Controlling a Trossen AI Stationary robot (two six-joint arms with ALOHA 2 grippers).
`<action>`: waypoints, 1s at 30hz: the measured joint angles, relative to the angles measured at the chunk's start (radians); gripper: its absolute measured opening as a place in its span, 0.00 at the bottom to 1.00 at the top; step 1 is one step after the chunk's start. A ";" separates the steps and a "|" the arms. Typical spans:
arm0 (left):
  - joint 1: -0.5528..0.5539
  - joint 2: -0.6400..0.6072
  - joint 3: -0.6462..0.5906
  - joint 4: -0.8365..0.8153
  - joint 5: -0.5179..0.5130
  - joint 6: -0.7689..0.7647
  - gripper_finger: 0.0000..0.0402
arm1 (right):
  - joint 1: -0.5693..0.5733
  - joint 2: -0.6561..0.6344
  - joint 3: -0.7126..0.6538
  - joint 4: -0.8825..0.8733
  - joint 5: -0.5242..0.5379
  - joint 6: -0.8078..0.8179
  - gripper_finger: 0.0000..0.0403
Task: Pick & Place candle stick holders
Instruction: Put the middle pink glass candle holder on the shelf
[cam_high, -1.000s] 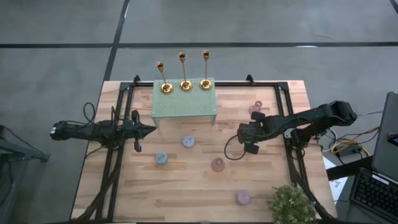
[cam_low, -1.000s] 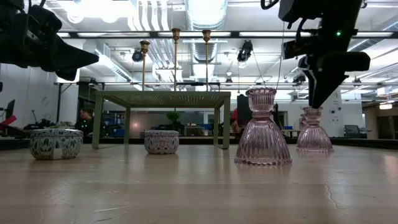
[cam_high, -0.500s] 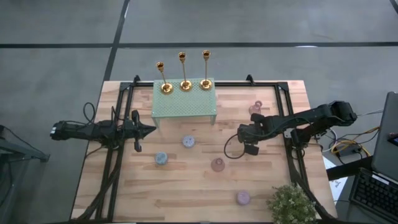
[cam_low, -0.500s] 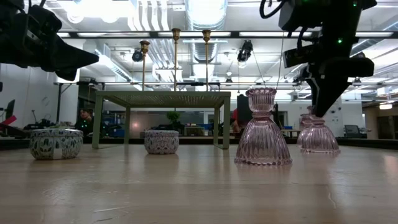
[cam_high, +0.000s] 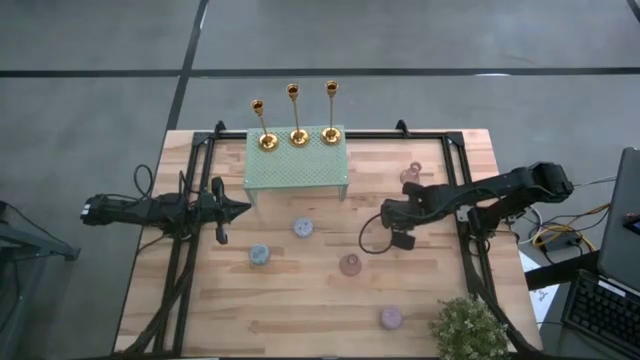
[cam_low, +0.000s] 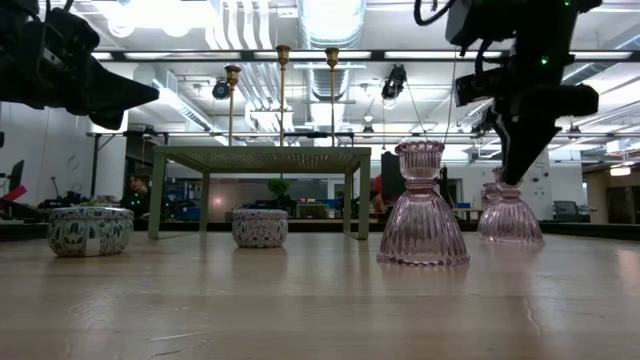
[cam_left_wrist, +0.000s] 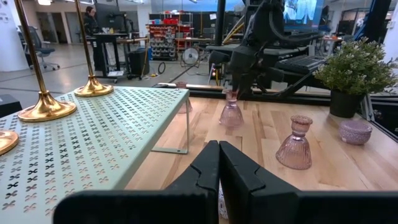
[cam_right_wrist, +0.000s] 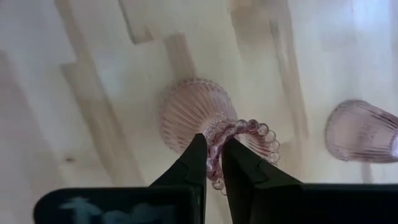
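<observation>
My right gripper (cam_right_wrist: 212, 144) points steeply down at the table's middle right and is shut on a pinkish glass holder (cam_low: 512, 218). A second pink holder (cam_high: 350, 264) stands nearer, and a third (cam_right_wrist: 364, 130) just beyond the held one. Two blue round holders (cam_high: 303, 228) (cam_high: 259, 255) and a purple one (cam_high: 391, 318) rest on the wood. The gold candlesticks (cam_high: 298, 137) stand on the green rack (cam_high: 297, 172). My left gripper (cam_high: 245, 208) hovers shut and level at the left. My right gripper pinches the holder's beaded top rim (cam_right_wrist: 231, 128), one finger inside the cup and one outside. The fingers come from above, slanting steeply down. The holder stands upright under them, and in the low view its flared base (cam_low: 512, 236) appears to sit on the table.
The perforated rack takes up the far middle of the table. A bushy potted plant (cam_high: 468, 328) stands at the near right corner. Black frame rails (cam_high: 470, 245) run along both sides, and bare wood lies in the near middle.
My right gripper has tipped a little and its fingertips have come down from just above the pink holder onto its top rim. The holder has shifted slightly toward the table's right edge, still upright.
</observation>
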 joint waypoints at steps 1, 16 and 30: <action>0.000 0.000 0.000 0.000 0.000 0.000 0.03 | 0.000 0.000 0.016 -0.001 -0.002 0.000 0.06; 0.000 0.000 0.000 0.005 0.000 0.000 0.03 | -0.012 0.124 0.549 -0.194 0.073 -0.167 0.06; 0.000 0.001 0.000 0.008 0.000 0.000 0.03 | -0.199 0.457 1.071 -0.337 0.066 -0.490 0.06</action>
